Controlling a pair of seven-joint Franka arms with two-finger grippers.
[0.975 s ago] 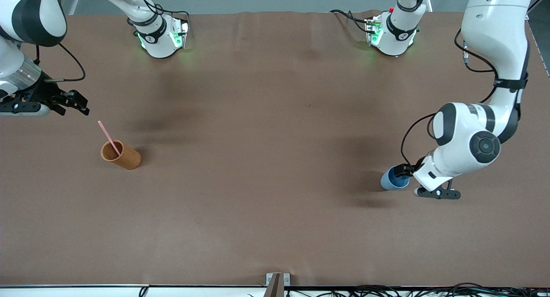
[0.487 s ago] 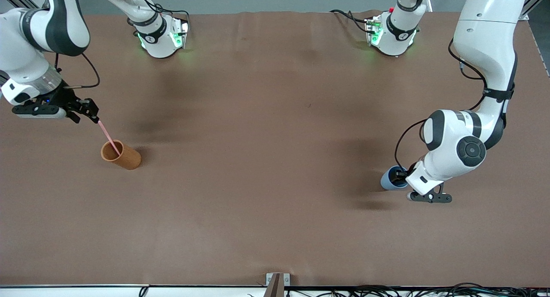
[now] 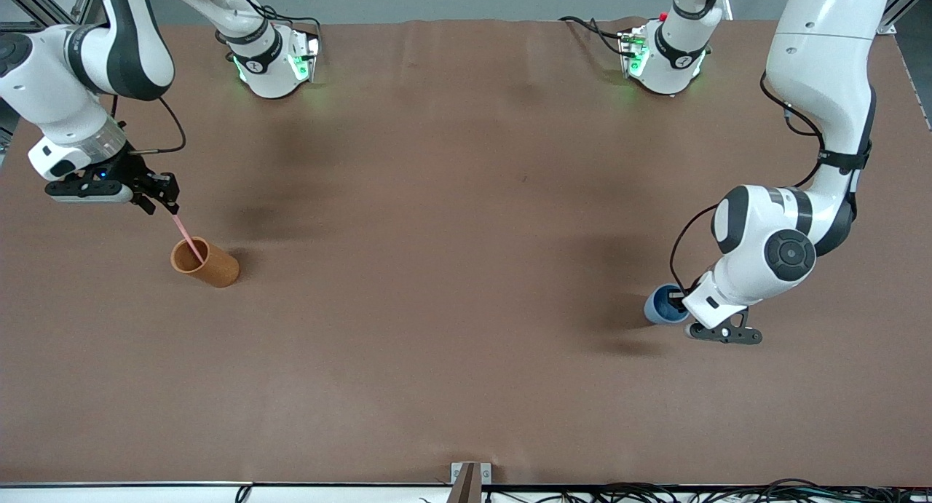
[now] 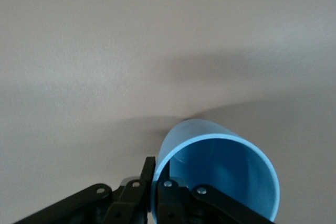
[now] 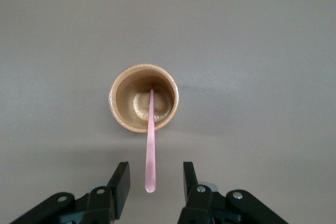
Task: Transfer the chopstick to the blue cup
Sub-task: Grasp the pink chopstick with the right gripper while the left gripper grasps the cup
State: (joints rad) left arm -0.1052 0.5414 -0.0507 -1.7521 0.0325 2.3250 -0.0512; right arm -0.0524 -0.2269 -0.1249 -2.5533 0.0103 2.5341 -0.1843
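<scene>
Pale-pink chopstick (image 3: 188,235) stands tilted in orange-brown cup (image 3: 205,263) on brown desk (image 3: 451,306), toward right arm's end; lower end rests on cup bottom, upper end sticks out above rim.

Right pincer (image 3: 169,197) over that cup, fingers apart, chopstick's upper end between them, untouched (image 5: 150,182).

Blue cup (image 3: 664,304) upright toward left arm's end.

Left pincer (image 3: 684,299) clamped on blue cup's rim (image 4: 218,177), one finger inside, one outside.

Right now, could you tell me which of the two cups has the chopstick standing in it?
The orange-brown cup, under the open right gripper, holds the chopstick. The blue cup, at the left gripper, has none.
</scene>
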